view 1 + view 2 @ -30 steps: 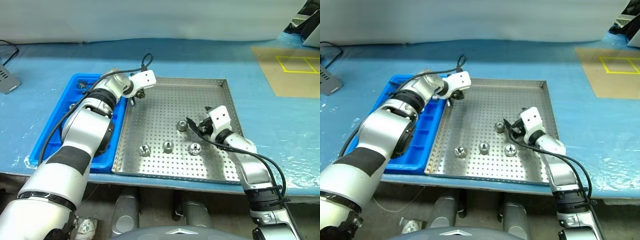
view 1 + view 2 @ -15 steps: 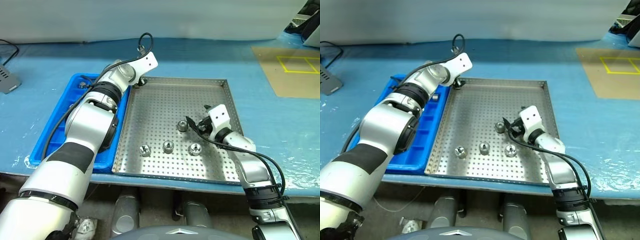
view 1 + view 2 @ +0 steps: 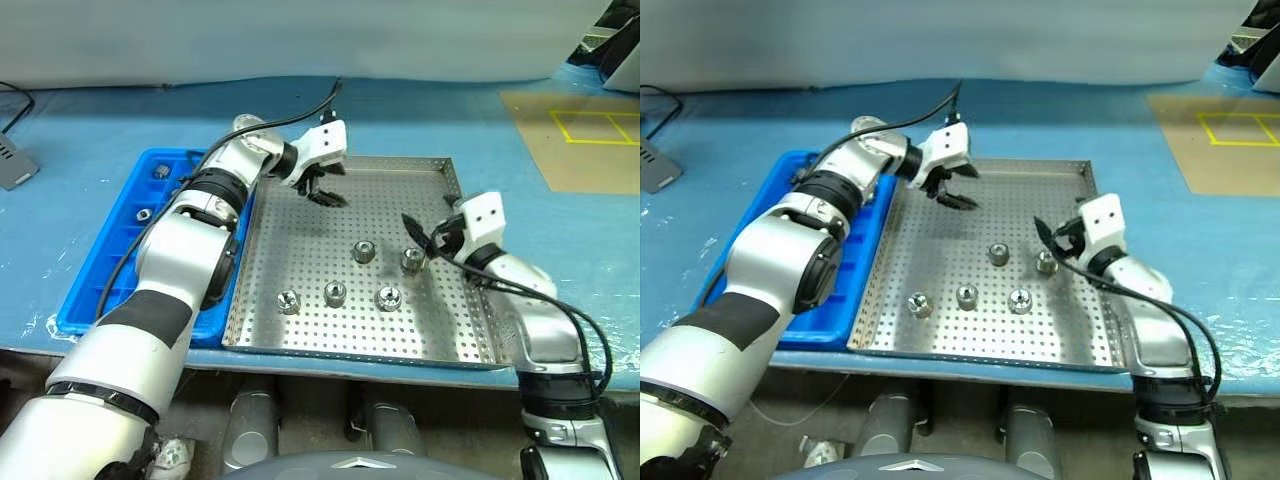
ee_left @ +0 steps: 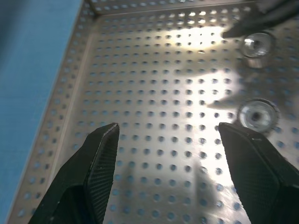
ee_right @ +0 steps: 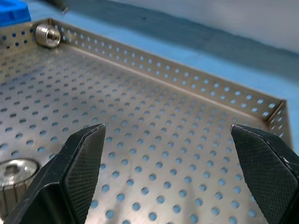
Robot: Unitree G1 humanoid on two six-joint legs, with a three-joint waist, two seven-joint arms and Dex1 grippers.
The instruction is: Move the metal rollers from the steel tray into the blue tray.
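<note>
Metal rollers: five sit upright on the perforated floor of the steel tray (image 3: 300, 245). Three form a row toward the near rim: one (image 3: 289, 299), one (image 3: 335, 293), one (image 3: 389, 296). Two more lie farther in, one mid-tray (image 3: 364, 251) and one (image 3: 412, 260) just beside my right gripper (image 3: 424, 238). The right wrist view also shows a roller (image 5: 48, 35) tucked into a far corner of the steel tray, against the rim. At least two small metal pieces sit in compartments of the blue tray (image 3: 100, 270), one (image 3: 162, 171) near its far end and one (image 3: 144, 212) closer in; can't tell from here if they're the same rollers. The blue tray lies on the blue tabletop (image 3: 90, 130), just beside the steel tray's left rim. My left gripper (image 3: 322, 190) hangs over the far left part of the steel tray, pointing down toward its floor, fingers (image 4: 96, 158) wide apart, nothing between them. My right gripper is over the right side of the steel tray, roughly level, fingers (image 5: 79, 158) spread wide, also holding nothing. Both grippers are clear of every roller. A cardboard sheet (image 3: 585, 140) with yellow tape lines lies on the tabletop far right.
</note>
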